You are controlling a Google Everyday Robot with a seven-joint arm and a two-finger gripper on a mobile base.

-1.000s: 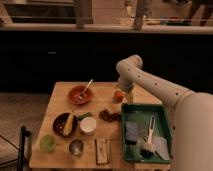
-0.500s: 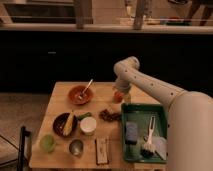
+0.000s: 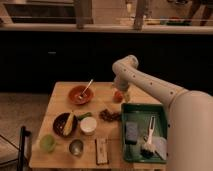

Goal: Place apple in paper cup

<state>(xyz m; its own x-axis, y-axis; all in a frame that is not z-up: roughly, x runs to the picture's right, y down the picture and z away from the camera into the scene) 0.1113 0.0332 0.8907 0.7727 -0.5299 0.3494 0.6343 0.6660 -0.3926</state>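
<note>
I am hanging my jaws [image 3: 123, 94] low over the far edge of the desk [image 3: 59, 102], close to the far corner on the side where the green tray [image 3: 161, 107] is sitting, and I am keeping them released, gripping nothing. The apple [image 3: 117, 96] is resting on the desk right there, just beside my jaws on the side facing the orange bowl with the spoon [image 3: 80, 94]. I cannot tell whether I am already touching it. That small offset is what I am judging the coming move on: the apple is lying a little off my centre toward the bowl, so I am expecting to need a short sideways correction before I am straddling it. Being round, it is giving me no long axis to line up with, so any turn of my wrist should be serving equally well. The paper cup [image 3: 88, 125] is standing upright near the middle of the desk, nearer the front edge than the apple and well apart from it, with the dark lumpy cluster [image 3: 109, 115] lying between the two. Compared with a second ago, my forearm is standing slightly closer to the bowl's side and so closer over the apple, while the apple and the cup are sitting exactly where they were.
</note>
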